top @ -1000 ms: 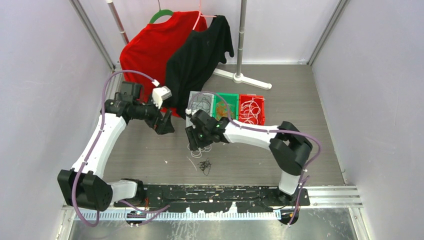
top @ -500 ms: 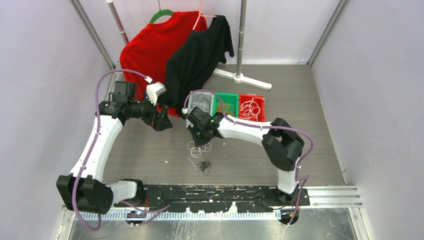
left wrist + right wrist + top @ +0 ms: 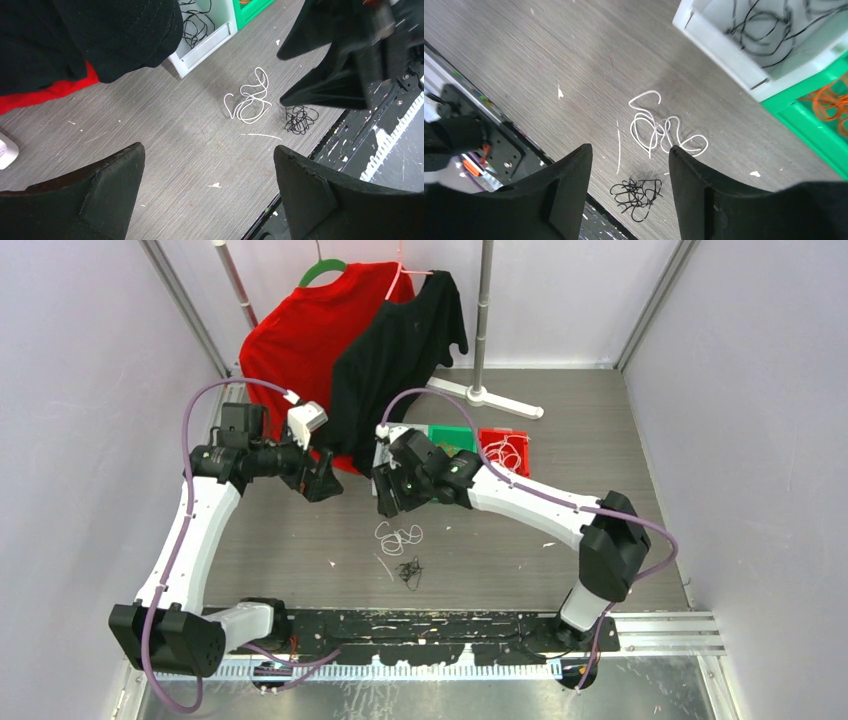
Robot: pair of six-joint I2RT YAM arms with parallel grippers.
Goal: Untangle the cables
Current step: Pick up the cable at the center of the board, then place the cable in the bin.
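Note:
A loose white cable (image 3: 398, 536) lies on the grey table, also in the left wrist view (image 3: 248, 96) and the right wrist view (image 3: 664, 132). Just nearer the arm bases sits a small black cable tangle (image 3: 408, 570) (image 3: 638, 192) (image 3: 300, 119), with a short white strand (image 3: 618, 150) beside it. My right gripper (image 3: 385, 502) (image 3: 630, 149) hovers open above these cables, nothing between its fingers. To the left, my left gripper (image 3: 322, 480) (image 3: 208, 150) hangs wide open over bare table, holding nothing.
A white bin (image 3: 724, 50) holds black cables, a green bin (image 3: 450, 430) orange ones, a red bin (image 3: 503, 433) white ones. A red shirt (image 3: 290, 340) and black shirt (image 3: 400, 350) hang at the back. The rack foot (image 3: 490, 398) lies behind the bins.
The right gripper rose from the white cable, shut briefly, then opened; the cable stays on the table. Its elbow swung right. The left arm drew slightly back and left.

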